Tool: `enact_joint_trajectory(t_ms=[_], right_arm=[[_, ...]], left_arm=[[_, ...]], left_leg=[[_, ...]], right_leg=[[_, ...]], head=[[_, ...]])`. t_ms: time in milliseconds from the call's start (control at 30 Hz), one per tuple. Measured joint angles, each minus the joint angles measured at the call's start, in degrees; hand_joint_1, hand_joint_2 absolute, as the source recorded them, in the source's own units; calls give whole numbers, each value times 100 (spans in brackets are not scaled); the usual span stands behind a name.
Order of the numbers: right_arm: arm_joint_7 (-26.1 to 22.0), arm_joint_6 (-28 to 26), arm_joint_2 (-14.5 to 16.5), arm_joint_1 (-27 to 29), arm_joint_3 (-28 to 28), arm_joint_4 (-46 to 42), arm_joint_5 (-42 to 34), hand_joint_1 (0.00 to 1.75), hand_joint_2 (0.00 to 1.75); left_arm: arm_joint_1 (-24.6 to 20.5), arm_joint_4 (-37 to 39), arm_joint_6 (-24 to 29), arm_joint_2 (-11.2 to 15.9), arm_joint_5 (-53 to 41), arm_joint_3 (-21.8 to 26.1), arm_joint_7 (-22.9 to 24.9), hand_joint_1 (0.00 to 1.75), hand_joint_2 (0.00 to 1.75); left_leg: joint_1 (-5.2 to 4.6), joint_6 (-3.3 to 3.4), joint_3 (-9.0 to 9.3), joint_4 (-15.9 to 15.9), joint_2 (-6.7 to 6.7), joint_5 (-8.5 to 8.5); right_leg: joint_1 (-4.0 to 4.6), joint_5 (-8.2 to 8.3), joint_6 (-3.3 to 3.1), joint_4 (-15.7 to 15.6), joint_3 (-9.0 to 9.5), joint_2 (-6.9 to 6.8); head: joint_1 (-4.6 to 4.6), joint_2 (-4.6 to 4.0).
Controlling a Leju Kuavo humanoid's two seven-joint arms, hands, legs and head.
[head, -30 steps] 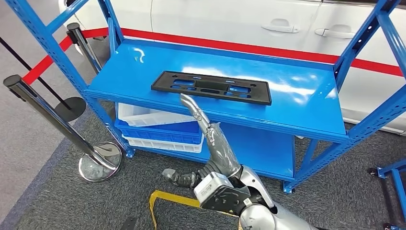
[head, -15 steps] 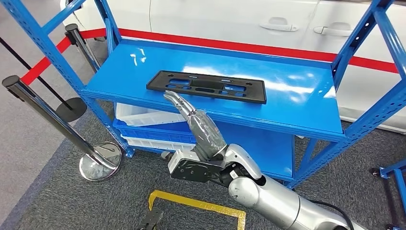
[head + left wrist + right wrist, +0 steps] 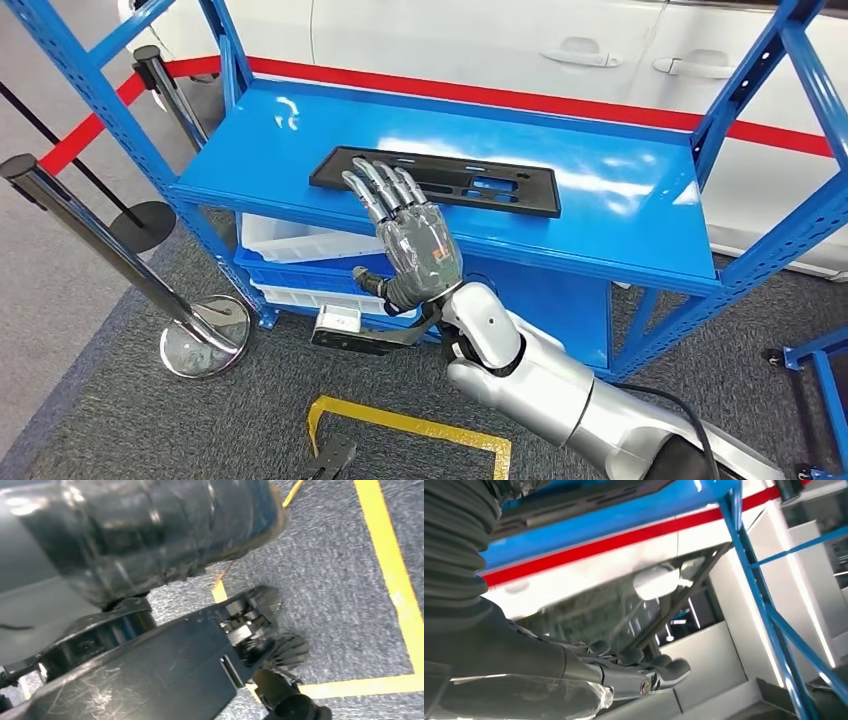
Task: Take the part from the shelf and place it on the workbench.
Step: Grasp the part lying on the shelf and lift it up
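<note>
The part (image 3: 480, 186) is a long flat black plastic plate with cut-outs, lying on the top board of the blue shelf (image 3: 620, 215). My right hand (image 3: 405, 228) reaches in over the shelf's front edge with its back up. Its spread fingers (image 3: 378, 187) lie over the left end of the part, and the thumb (image 3: 375, 283) hangs below the board's edge. It holds nothing. In the right wrist view the fingers jut out past the blue shelf edge (image 3: 624, 517). My left hand (image 3: 130, 535) is a black gripper above the carpet, with its jaws open.
White and blue bins (image 3: 310, 262) sit on the lower shelf. Chrome barrier posts (image 3: 100, 235) with round bases (image 3: 205, 345) stand at the left. A white car (image 3: 480, 40) is behind the shelf. Blue uprights (image 3: 775, 75) frame the right side. Yellow tape (image 3: 410, 425) marks the carpet.
My right arm sank a little and pushed forward. The hand turned from edge-on below the shelf edge to back-up, and its fingers now lie over the part's left end.
</note>
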Motion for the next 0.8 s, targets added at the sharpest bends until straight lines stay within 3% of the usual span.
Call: enact_joint_trajectory(t_ms=[67, 133, 167, 200, 267, 333, 367, 500, 567, 667, 700, 733, 800], right_arm=[[57, -13, 14, -30, 13, 111, 116, 0, 175], [88, -16, 25, -43, 26, 251, 169, 0, 175], [121, -14, 27, -37, 34, 321, 222, 0, 175], [178, -7, 27, -35, 43, 385, 305, 0, 175], [348, 56, 27, -61, 58, 487, 561, 0, 175], [508, 205, 32, -124, 67, 592, 810, 0, 175], [566, 301, 36, -154, 71, 650, 896, 0, 175], [731, 717, 43, -234, 82, 927, 1045, 0, 175], [792, 892, 43, -308, 87, 1069, 1034, 0, 175], [629, 900, 43, -340, 88, 1238, 516, 0, 175], [497, 840, 51, -326, 85, 1284, 213, 0, 175], [349, 768, 68, -314, 76, 1322, -95, 0, 175], [-133, 578, 134, -294, 15, 1375, -857, 0, 175]], left_arm=[[8, 1, 10, -4, 24, -11, -3, 0, 0], [15, 1, 24, -9, 44, -25, -7, 0, 0], [23, 2, 32, -11, 50, -34, -7, 0, 0], [33, 2, 40, -11, 54, -43, -4, 0, 0], [46, 2, 52, -12, 57, -55, 7, 0, 0], [45, 2, 59, -11, 53, -57, 20, 0, 0], [44, 2, 60, -10, 48, -59, 25, 0, 0], [43, 2, 54, -5, -15, -95, 46, 0, 0], [37, 2, 56, -3, -46, -128, 43, 0, 0], [63, 2, 99, 8, 5, -160, 1, 0, 0], [82, 2, 120, 17, 38, -162, -21, 0, 0], [100, 2, 137, 29, 65, -162, -36, 0, 0], [119, 3, 180, 56, 130, -162, -51, 0, 0]], left_leg=[[29, 38, 59, -101, 13, 45], [22, 59, 64, -105, 15, 43], [20, 67, 62, -95, 14, 36], [20, 69, 60, -81, 11, 26], [24, 55, 58, -24, 3, -14], [9, 9, 28, 69, -3, -72], [0, -19, 8, 105, -3, -89], [5, -105, -47, 181, 3, -140], [24, -169, -207, 539, 6, -355], [50, -240, -706, 1568, 8, -765], [53, -247, -807, 1746, 7, -779], [54, -243, -795, 1685, 7, -677], [55, -209, -496, 1008, 7, -274]], right_leg=[[6, -248, 29, 395, -173, -11], [4, -545, 48, 1060, -490, -12], [1, -588, 59, 1278, -601, -13], [-5, -531, 69, 1317, -632, -14], [-27, -184, 80, 843, -418, -18], [-32, 36, 61, 242, -125, -17], [-25, 59, 39, 82, -50, -13], [-16, 58, -75, 0, -23, 3], [-40, 73, -125, -23, -8, -1], [-40, 71, -152, -25, -5, -5], [-39, 69, -154, -25, -3, -2], [-40, 67, -154, -24, 0, 5], [-41, 63, -148, -26, 11, 24]], head=[[6, 0], [8, 0], [8, 0], [9, 0], [10, 0], [5, 0], [-4, 0], [-27, 0], [-52, 0], [-71, 0], [-73, 0], [-73, 0], [-73, 0]])
